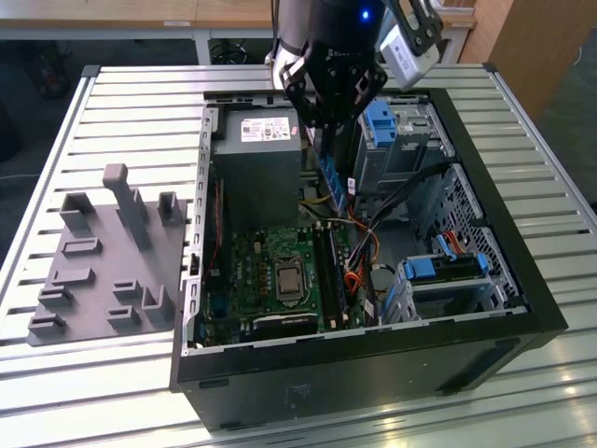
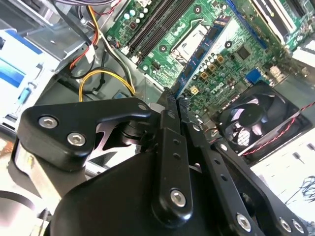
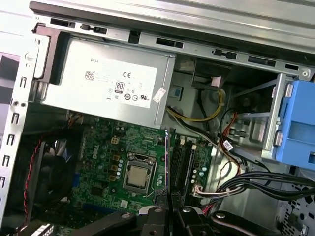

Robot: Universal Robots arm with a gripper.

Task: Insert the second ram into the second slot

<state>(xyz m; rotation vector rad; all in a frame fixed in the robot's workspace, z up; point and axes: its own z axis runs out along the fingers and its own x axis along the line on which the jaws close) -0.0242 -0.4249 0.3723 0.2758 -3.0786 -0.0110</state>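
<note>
Just now the gripper's (image 1: 323, 140) jaws are clamped on the second ram (image 1: 333, 182), which hangs on edge above the motherboard's (image 1: 252, 271) memory slots (image 1: 331, 266), centre of the exterior view. Any tilt or sideways offset could jam it against a slot edge.

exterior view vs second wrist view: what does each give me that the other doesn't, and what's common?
Exterior view: the slatted table, the grey holder block lying on it at the exterior view's left of the computer case, and the power supply inside the case.
Second wrist view: the case fan beside the board, seen close.
Both: the gripper shut on the blue ram stick, held over the motherboard with its processor socket.
</note>
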